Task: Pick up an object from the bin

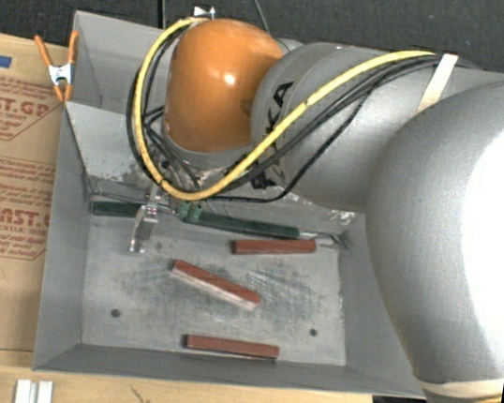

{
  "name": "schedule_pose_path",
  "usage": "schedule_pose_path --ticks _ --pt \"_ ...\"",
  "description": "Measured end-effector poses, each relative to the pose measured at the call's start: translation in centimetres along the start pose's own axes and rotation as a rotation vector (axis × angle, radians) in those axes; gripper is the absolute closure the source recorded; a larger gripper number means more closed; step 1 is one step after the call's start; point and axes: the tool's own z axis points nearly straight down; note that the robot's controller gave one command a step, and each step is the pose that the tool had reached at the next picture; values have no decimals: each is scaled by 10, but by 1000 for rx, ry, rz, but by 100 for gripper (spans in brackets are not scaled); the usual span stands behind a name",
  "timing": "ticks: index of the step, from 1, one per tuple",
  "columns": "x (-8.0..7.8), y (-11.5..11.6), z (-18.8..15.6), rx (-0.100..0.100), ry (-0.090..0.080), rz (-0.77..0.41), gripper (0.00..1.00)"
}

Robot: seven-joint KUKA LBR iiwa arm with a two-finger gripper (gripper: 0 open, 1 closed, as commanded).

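My gripper [140, 237] hangs below the orange wrist cover at the back left of the bin floor, its metal tip close to the floor. A long dark green bar [120, 208] lies along the back of the floor, and the gripper stands just in front of its left part. A reddish-brown stick [273, 246] lies to the right of the gripper, near the bar's right end. A second reddish stick with a pale side [215, 284] lies slanted in the middle of the floor, right of and nearer than the gripper.
A third reddish-brown stick [231, 346] lies flat along the front edge of the floor. The arm's bulk covers the right and back of the bin. Sloping walls ring the floor on all sides.
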Motion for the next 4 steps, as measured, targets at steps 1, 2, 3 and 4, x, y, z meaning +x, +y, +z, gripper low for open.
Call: schedule_pose_path --ticks 1,2,3,4 --pt "5 -24 114 -3 -2 348 100" --pt "5 -24 114 -3 -3 347 100" --pt "11 -29 84 3 5 379 100" --pt "2 -54 48 1 -1 433 0"
